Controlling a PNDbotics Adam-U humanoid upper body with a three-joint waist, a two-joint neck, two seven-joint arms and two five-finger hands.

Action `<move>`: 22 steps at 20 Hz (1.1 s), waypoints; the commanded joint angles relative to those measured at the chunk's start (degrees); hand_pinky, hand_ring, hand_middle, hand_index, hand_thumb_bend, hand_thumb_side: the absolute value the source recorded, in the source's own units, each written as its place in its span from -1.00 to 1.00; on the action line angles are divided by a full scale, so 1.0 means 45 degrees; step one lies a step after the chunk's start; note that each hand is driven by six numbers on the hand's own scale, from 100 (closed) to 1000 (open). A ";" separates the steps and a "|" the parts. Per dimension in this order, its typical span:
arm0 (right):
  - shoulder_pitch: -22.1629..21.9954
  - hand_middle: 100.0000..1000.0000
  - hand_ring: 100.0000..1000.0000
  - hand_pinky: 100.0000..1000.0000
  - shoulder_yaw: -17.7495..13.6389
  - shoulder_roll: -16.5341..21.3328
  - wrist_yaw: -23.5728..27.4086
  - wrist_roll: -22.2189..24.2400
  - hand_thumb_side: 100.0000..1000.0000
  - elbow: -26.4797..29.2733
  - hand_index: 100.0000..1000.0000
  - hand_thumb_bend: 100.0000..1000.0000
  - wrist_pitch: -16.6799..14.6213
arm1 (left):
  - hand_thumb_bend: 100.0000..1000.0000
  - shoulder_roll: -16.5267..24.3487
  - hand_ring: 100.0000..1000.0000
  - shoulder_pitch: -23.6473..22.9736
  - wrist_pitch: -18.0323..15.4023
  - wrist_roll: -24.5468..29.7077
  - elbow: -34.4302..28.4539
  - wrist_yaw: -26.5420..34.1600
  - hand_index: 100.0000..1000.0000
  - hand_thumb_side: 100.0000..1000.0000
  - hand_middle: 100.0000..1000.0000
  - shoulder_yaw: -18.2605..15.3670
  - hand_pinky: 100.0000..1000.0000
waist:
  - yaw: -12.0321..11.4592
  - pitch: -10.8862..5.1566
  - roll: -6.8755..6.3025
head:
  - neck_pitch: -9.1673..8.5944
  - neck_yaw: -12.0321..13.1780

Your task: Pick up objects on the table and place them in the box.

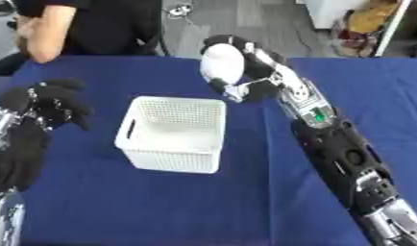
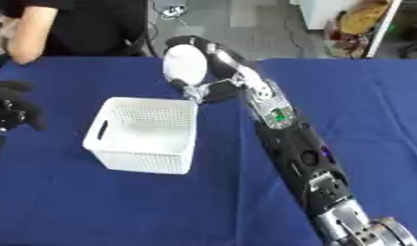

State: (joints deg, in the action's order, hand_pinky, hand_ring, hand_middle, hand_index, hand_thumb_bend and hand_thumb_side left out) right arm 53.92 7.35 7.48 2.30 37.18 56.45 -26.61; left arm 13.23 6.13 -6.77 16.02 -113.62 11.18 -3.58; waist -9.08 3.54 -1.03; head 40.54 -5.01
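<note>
Left eye view: right robot hand (image 1: 245,72) is raised near the far edge of the tabletop (image 1: 245,202), fingers and thumb curled round a white rounded object (image 1: 221,64). Object is round, with no clear long axis. It hangs just beyond the far right corner of the white perforated basket (image 1: 174,132), which sits mid-tabletop with a slot handle on its left wall. Judgement: carry step under way; the drop point lies toward the robot and to its left of the held object, so the right arm is the one to finish the move. Left robot hand (image 1: 48,103) sits near the left edge, fingers curled, holding nothing visible, well apart from the basket.

Right eye view: same grasp; white object (image 2: 185,64) is above and beyond the basket's far right corner (image 2: 193,102), not yet over the opening. Basket interior looks empty. Left robot hand (image 2: 12,108) shows only partly at the left edge.
</note>
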 commanded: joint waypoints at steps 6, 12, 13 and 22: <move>0.0208 -0.46 0.18 -0.25 0.0149 -0.0185 -0.0253 0.3287 -1.00 0.0141 -0.15 -1.00 -0.3534 | -0.96 0.0041 0.04 0.0144 -0.0053 0.0038 -0.0215 0.0045 0.32 0.92 0.40 0.0029 -0.16 | -0.0088 -0.0196 -0.0062 | -0.0013 -0.0041; 0.0155 -0.49 0.15 -0.30 0.0113 -0.0304 -0.0591 0.3287 -1.00 0.0068 -0.17 -1.00 -0.3520 | -0.96 0.0030 0.04 0.0145 -0.0089 0.0053 -0.0215 0.0001 0.32 0.92 0.40 0.0050 -0.15 | -0.0101 -0.0188 -0.0068 | 0.0040 -0.0046; 0.0151 -0.50 0.14 -0.31 0.0107 -0.0327 -0.0670 0.3287 -1.00 0.0070 -0.18 -1.00 -0.3516 | -0.96 0.0029 0.04 0.0145 -0.0091 0.0053 -0.0215 -0.0001 0.32 0.92 0.40 0.0052 -0.15 | -0.0100 -0.0189 -0.0068 | 0.0042 -0.0044; 0.0023 -0.50 0.13 -0.32 0.0259 -0.0529 -0.1193 0.3287 -1.00 0.0187 -0.19 -1.00 -0.3721 | -0.96 0.0019 0.04 0.0148 -0.0093 0.0065 -0.0215 -0.0002 0.32 0.92 0.40 0.0061 -0.16 | -0.0105 -0.0186 -0.0070 | 0.0039 -0.0064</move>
State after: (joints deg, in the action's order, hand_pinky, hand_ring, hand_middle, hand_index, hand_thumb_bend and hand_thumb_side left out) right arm 53.21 8.51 5.09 -2.79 36.39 56.41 -27.40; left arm 13.22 6.16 -6.97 16.20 -113.62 11.19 -3.25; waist -9.48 3.54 -1.10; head 40.95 -5.05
